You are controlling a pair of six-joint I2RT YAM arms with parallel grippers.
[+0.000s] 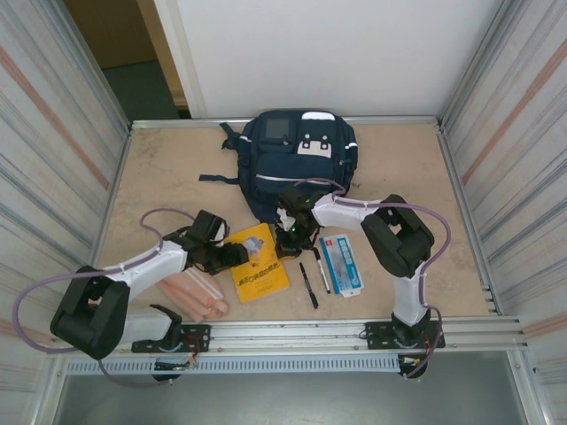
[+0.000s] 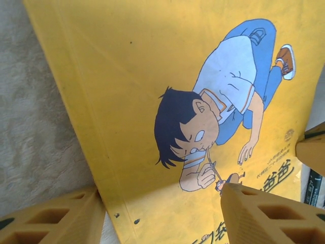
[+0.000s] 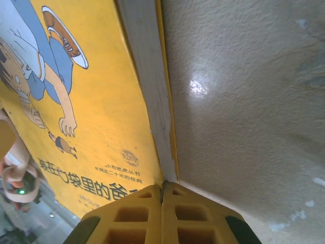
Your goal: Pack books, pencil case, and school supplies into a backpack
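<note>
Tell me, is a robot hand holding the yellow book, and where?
The right gripper looks shut and empty beside the book, at its white page edge. The left gripper is open, straddling another edge of it without squeezing.

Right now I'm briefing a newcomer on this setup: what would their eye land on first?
The bright yellow book at the front middle of the table, with the open left gripper straddling it and the right gripper shut and empty beside its edge. Behind it, the big navy backpack lies at the far middle.
</note>
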